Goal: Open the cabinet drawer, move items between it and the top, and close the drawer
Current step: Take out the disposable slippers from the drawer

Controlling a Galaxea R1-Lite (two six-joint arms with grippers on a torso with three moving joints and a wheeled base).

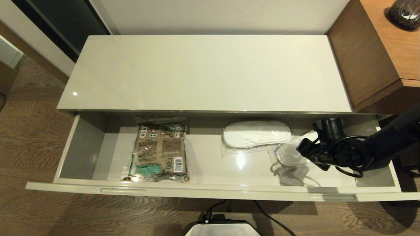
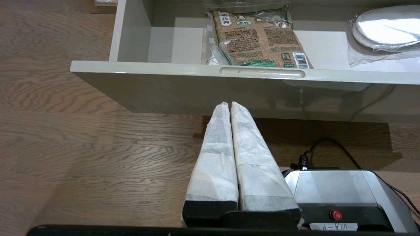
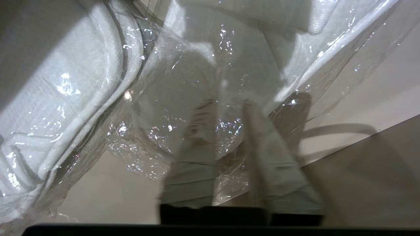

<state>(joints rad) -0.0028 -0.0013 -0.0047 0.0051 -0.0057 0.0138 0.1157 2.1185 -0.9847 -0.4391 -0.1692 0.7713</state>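
Drawer (image 1: 210, 188) is pulled fully out from under the cabinet top (image 1: 206, 72); front rim faces the robot, two oblong handle slots visible along it, one toward each end.

Contents, from the robot's left to right:
- Brown-and-green pouch (image 1: 159, 150) lies flat on the drawer floor, left of centre, its near end close to the front wall.
- Slippers (image 1: 256, 135) in clear wrap lie flat right of centre, toward the back of the drawer.
- A loose clear plastic bag (image 1: 288, 157) with something white inside sits just right of and in front of the slippers, touching their wrap. Cannot tell what the white thing is.

Right gripper (image 3: 226, 131) is down inside the drawer at its right end, arm reaching in from the right. In the right wrist view its two fingers (image 3: 193, 141) stand a little apart with crinkled clear plastic between them; the plastic is bunched at the tips. Whether the fingers actually pinch the film cannot be told.

Left gripper (image 2: 229, 106) hangs low in front of the drawer, below the front rim and well back from the left handle slot (image 2: 262, 72), not touching it. Its two wrapped fingers are pressed together, nothing between them.

Wood-pattern floor (image 2: 82, 147) below; a brown wooden desk (image 1: 387, 46) stands beside the cabinet on the right.
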